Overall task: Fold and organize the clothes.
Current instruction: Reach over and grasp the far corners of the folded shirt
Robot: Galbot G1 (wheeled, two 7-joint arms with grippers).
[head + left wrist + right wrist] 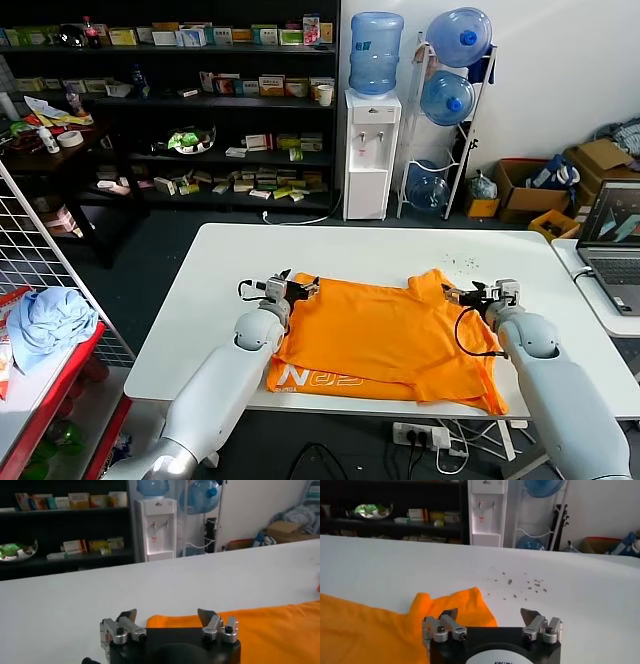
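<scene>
Both arms reach forward from the near edge of the white worktop (200, 300), one at each far corner of the shirt (385, 335). It lies spread in the middle of the worktop, mostly flat, with white lettering showing along its near hem.

Left claw (292, 287) sits at the far left corner, jaws wide and holding nothing; the wrist view shows orange cloth just beyond and under its fingertips (126, 616). Right claw (470, 295) is at the far right side, also wide and empty, with a sleeve or corner flap (452, 605) lying in front of it.

I judge the shirt thin, light and limp: it will sag and drape from any pinch, slide easily on the smooth top, and wrinkle if dragged. It is not fragile. Best hold is a pinch on the edge at both far corners, so the cloth lifts evenly.

Its long axis seems to run left to right across the worktop. Where the collar lies I cannot tell, so which way it points is unclear.
</scene>
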